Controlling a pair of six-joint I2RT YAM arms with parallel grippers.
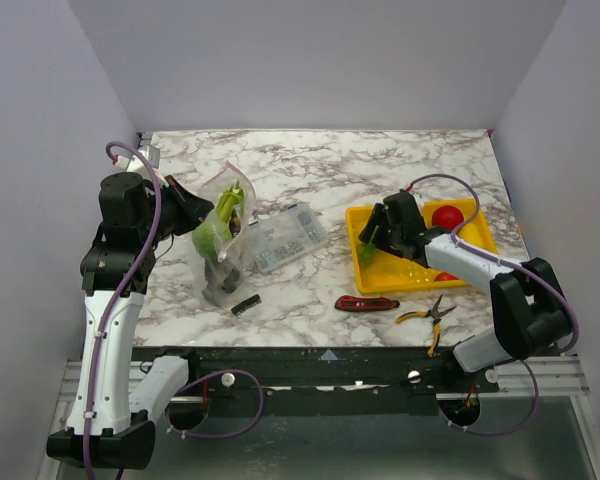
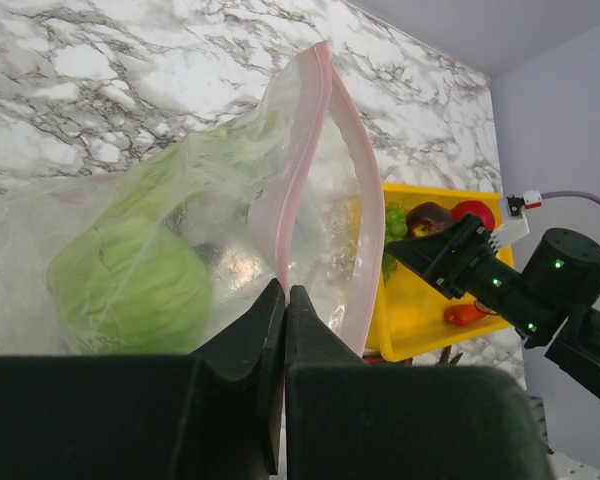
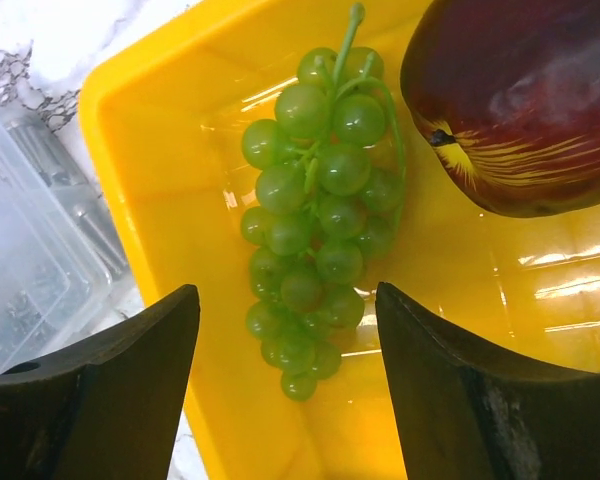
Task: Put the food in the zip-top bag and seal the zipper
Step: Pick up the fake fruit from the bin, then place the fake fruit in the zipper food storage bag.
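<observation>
Left end effector [image 2: 285, 295] clamps the bag [image 2: 180, 190] rim to prop its mouth up; right end effector [image 3: 285, 310], wide and empty, straddles grapes [image 3: 320, 190].

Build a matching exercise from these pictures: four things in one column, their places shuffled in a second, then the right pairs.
1. green grapes
2. cabbage
3. red-handled knife
4. left tool

A. on the marble table
B. shut on the zipper
C. in the yellow tray
D. inside the zip-top bag

Pairs: 1-C, 2-D, 3-A, 4-B
</observation>
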